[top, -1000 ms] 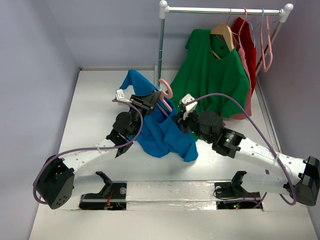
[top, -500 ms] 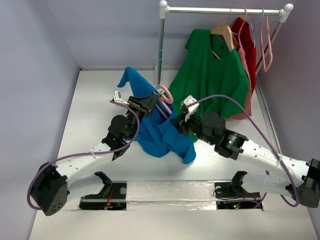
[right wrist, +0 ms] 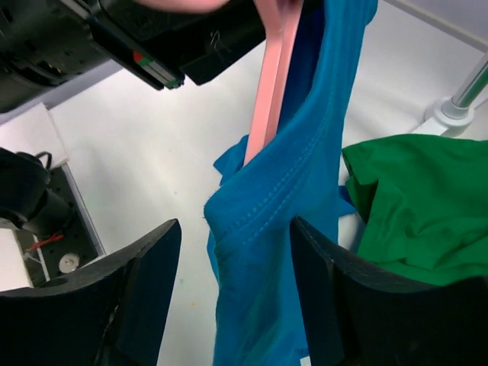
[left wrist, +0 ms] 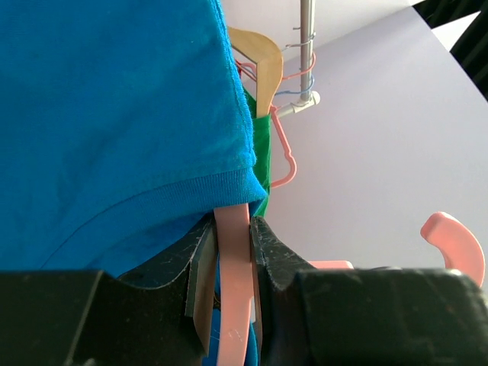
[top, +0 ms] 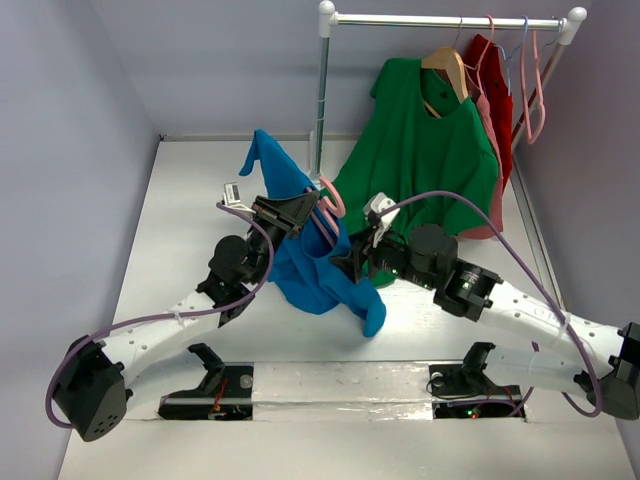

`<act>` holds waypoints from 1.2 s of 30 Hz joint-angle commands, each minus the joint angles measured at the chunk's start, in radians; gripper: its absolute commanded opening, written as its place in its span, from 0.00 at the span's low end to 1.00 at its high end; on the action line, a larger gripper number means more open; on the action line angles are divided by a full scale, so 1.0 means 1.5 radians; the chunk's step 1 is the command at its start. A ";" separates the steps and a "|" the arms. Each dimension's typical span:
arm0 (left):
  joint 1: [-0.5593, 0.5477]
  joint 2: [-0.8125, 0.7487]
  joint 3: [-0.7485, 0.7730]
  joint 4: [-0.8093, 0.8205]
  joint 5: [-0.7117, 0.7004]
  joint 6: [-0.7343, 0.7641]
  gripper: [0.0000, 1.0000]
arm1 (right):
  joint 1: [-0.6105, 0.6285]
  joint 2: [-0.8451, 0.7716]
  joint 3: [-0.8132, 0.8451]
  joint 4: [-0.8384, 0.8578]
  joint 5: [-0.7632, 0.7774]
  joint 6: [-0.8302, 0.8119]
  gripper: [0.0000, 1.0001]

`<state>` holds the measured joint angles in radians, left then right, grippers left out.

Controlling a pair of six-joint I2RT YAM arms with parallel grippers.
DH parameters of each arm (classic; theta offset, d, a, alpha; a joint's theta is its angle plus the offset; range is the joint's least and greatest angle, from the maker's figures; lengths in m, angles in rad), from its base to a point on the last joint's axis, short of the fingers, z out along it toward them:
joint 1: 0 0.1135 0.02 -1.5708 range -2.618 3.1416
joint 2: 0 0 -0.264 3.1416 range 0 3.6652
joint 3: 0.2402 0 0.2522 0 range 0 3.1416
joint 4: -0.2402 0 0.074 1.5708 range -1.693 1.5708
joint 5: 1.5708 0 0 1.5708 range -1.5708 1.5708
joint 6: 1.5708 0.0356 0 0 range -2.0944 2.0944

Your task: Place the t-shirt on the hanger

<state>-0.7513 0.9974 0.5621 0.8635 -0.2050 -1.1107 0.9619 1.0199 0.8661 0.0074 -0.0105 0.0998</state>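
The bright blue t-shirt [top: 305,275] hangs partly draped over the light pink hanger [top: 333,196] above the table's middle, with one sleeve sticking up toward the rack pole. My left gripper [top: 303,210] is shut on the hanger; in the left wrist view the pink bar [left wrist: 234,259] is pinched between the jaws, with blue cloth [left wrist: 114,114] above it. My right gripper [top: 347,262] stands open just right of the shirt. In the right wrist view, a stitched fold of the t-shirt [right wrist: 282,229] lies between the spread fingers [right wrist: 152,282], below the hanger [right wrist: 268,99].
A clothes rack at the back right, its pole [top: 321,90] just behind the blue shirt, carries a green t-shirt [top: 420,150] on a tan wooden hanger [top: 447,65], red and salmon shirts [top: 495,95] and bare pink hangers [top: 535,90]. Walls close in left and right.
My right gripper has opened from shut and let the blue fabric go. The left arm has carried the hanger slightly left and up; the shirt's lower edge has dropped.
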 commanded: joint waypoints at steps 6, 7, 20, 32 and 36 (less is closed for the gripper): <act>0.008 -0.025 -0.005 0.047 0.026 0.002 0.00 | -0.086 -0.052 -0.006 0.027 -0.092 0.043 0.72; 0.008 -0.026 -0.005 0.047 0.028 0.002 0.00 | -0.098 -0.053 -0.007 0.028 -0.100 0.057 0.71; 0.020 -0.011 0.022 0.035 0.043 0.009 0.00 | -0.115 -0.028 -0.006 -0.045 -0.207 0.054 0.82; 0.020 0.026 0.044 0.037 0.078 -0.008 0.00 | -0.089 0.018 0.040 -0.077 -0.092 0.032 0.76; 0.020 0.034 0.045 0.039 0.086 -0.011 0.00 | -0.089 0.036 0.054 -0.091 -0.080 0.023 0.68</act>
<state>-0.7246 1.0542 0.5697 0.8349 -0.1055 -1.1202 0.8200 1.0576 0.8890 -0.1287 -0.1879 0.1589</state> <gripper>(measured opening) 0.170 0.694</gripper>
